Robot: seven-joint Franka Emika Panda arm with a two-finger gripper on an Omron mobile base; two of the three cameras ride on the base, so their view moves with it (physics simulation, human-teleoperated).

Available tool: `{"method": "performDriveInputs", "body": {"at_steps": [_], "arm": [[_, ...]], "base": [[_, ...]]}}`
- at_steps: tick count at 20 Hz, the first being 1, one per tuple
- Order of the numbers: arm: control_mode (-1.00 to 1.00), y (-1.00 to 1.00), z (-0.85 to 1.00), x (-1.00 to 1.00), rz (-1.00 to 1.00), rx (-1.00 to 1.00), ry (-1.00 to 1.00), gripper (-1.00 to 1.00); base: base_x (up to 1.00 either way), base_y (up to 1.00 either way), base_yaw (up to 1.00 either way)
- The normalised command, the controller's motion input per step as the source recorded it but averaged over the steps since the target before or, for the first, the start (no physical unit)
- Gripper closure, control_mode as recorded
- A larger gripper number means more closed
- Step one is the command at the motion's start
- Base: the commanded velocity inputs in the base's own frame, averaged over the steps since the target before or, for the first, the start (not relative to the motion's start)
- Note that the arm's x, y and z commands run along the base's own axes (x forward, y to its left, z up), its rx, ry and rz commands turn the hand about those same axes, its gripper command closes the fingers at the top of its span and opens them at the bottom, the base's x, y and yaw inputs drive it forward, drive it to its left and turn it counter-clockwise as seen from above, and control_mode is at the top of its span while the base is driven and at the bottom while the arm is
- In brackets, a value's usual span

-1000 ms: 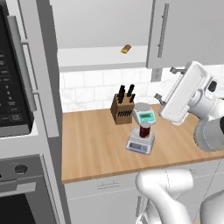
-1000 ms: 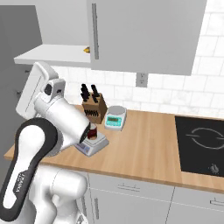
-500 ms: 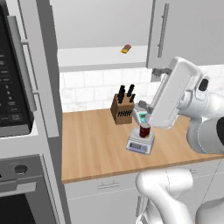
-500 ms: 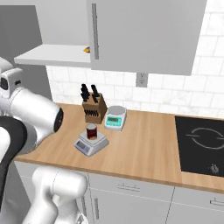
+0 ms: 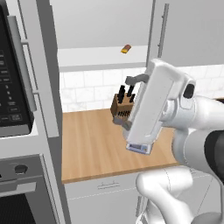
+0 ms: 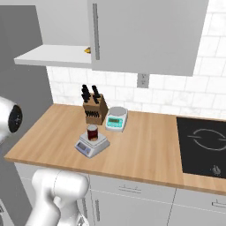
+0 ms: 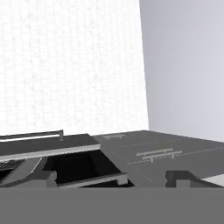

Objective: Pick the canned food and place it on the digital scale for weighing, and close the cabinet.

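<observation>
Standing upright on the digital scale (image 6: 91,145), the canned food (image 6: 92,132) sits centre-left in the right base view, its dark red body narrower than the silver-grey platform beneath it. Scale and can rest on the wooden surface (image 6: 145,150), just in front of the knife block (image 6: 95,109) and beside a white scale with a round platter (image 6: 116,118). Toward the right edge of that frame a black cooktop (image 6: 203,148) is set into the surface. Above, the cabinet (image 6: 145,35) has a grey door with a vertical bar handle (image 6: 95,32), and to its left an open shelf (image 6: 53,55) carries a small brown item (image 6: 88,50). In the left base view the white arm (image 5: 153,105) fills the centre and hides the can. The fingers (image 7: 188,178) appear at the bottom of the hand view, spread wide with nothing between them, well apart from the can and facing a pale wall.
</observation>
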Motion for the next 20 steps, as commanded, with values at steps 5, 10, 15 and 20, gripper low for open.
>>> {"method": "performDriveInputs", "body": {"at_steps": [5, 10, 15, 20], "arm": [[-1.0, 0.54, -0.35, -1.0, -0.07, 0.13, -0.01, -1.0], [-1.0, 0.99, -1.0, -0.47, -0.18, 0.03, -0.11, -1.0], [-1.0, 0.96, -0.97, -0.13, -0.3, 0.06, -0.2, -1.0], [-1.0, 1.0, -0.89, -0.13, -0.39, 0.07, -0.17, -1.0]], "base": [[0.0, 0.0, 0.0], [0.0, 0.0, 0.0], [0.0, 0.0, 0.0], [0.0, 0.0, 0.0]]}}
